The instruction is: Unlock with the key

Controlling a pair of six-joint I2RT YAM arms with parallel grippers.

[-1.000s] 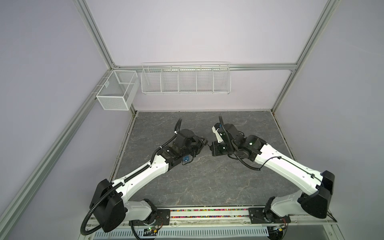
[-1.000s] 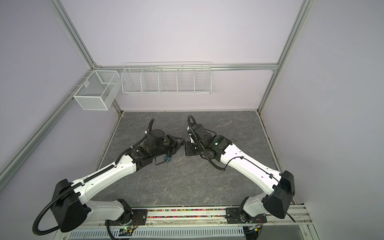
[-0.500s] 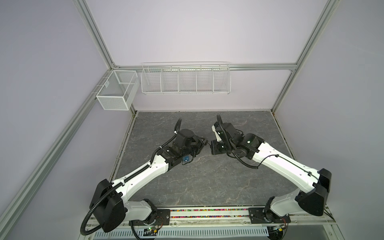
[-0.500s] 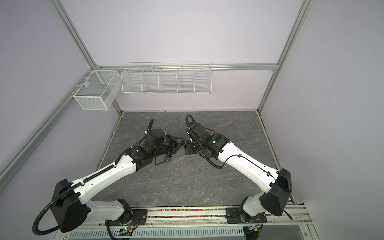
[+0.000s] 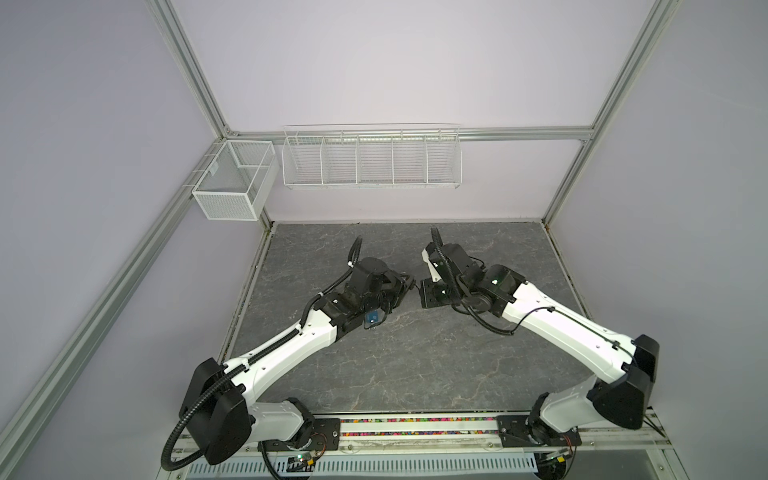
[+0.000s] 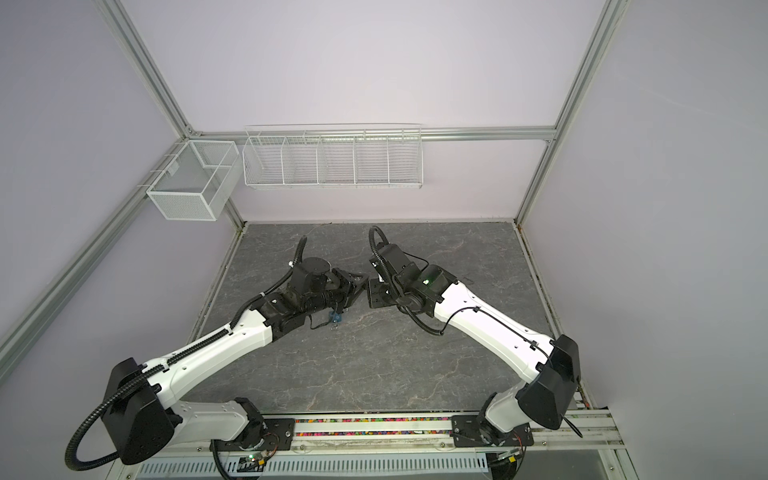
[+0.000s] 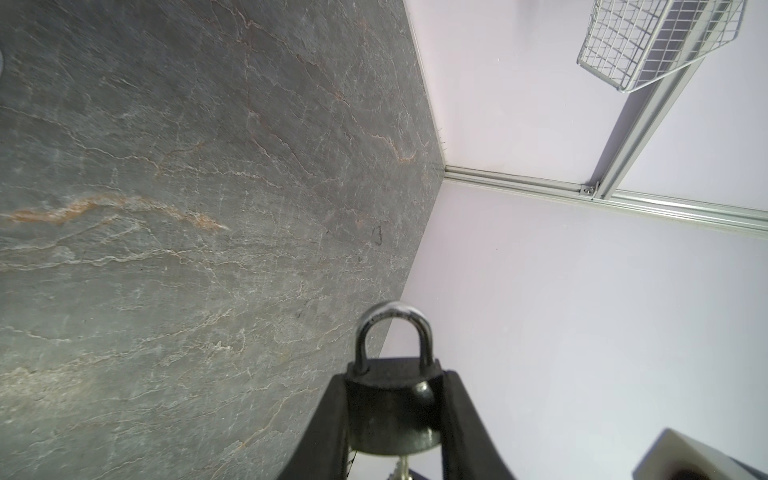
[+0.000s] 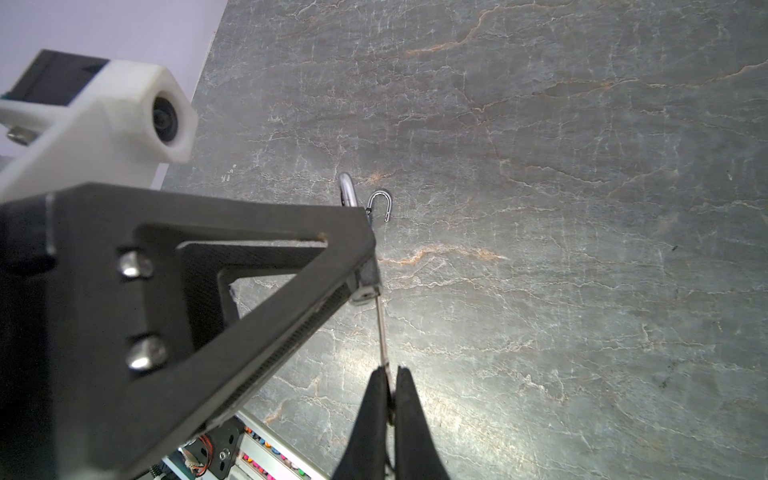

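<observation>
My left gripper (image 7: 395, 376) is shut on the black body of a padlock (image 7: 390, 409). Its silver shackle (image 7: 392, 328) sticks out past the fingertips, both legs seated in the body. My right gripper (image 8: 391, 372) is shut on a thin silver key (image 8: 381, 328). The key's blade runs from those fingertips to the underside of the lock body (image 8: 365, 293). The blade's tip (image 7: 401, 465) shows at the lock's bottom face. In both top views the left gripper (image 5: 409, 284) (image 6: 360, 279) and the right gripper (image 5: 423, 291) (image 6: 371, 296) meet tip to tip above the middle of the table. The key is too small to see there.
The left finger (image 8: 208, 291) and the white left wrist camera (image 8: 124, 116) fill one side of the right wrist view. A small silver U-shaped hook (image 8: 380, 203) shows beside the shackle. A small blue thing (image 6: 336, 329) sits under the left wrist. Wire baskets (image 5: 372, 156) (image 5: 232, 183) hang on the back wall.
The right arm has edged a little to the left, toward the lock. The left arm has stayed still, and both grips are unchanged.
</observation>
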